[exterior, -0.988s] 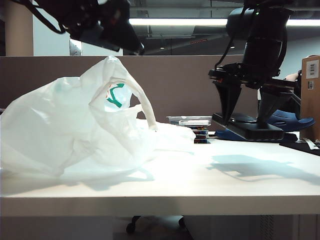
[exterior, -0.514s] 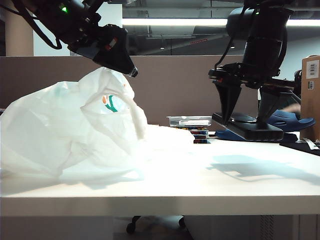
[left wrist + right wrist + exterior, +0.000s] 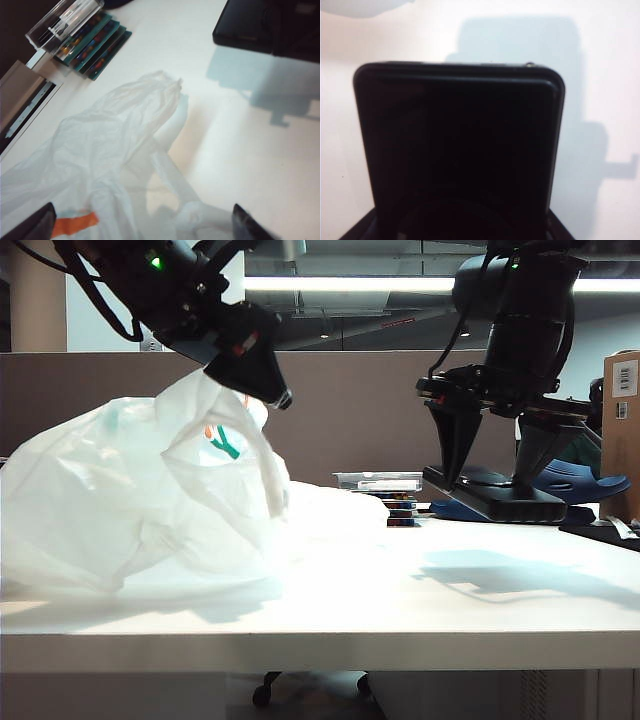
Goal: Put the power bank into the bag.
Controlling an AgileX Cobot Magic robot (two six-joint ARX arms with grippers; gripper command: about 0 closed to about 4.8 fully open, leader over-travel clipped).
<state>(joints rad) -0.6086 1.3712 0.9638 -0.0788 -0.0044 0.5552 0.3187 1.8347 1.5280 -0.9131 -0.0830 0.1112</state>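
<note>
Left gripper [image 3: 262, 388] lowered onto bag [image 3: 120, 500].

Both arms are black, with matte, rounded housings. The left arm [image 3: 170, 285] carries a small glowing green indicator light, a red marking near its wrist, and thin black cables looping off its upper links; its tip narrows to a wedge ending in a small silvery stud. The left gripper [image 3: 145, 225] shows only two dark, blunt fingertips [image 3: 35, 222] at the frame corners. The right arm [image 3: 525, 310] is bulkier — a bulbous joint above a thick column, a black cable running down its side. The right gripper [image 3: 497, 455] has two long, tapered black fingers [image 3: 455, 445] below a flat cross-bar.
</note>
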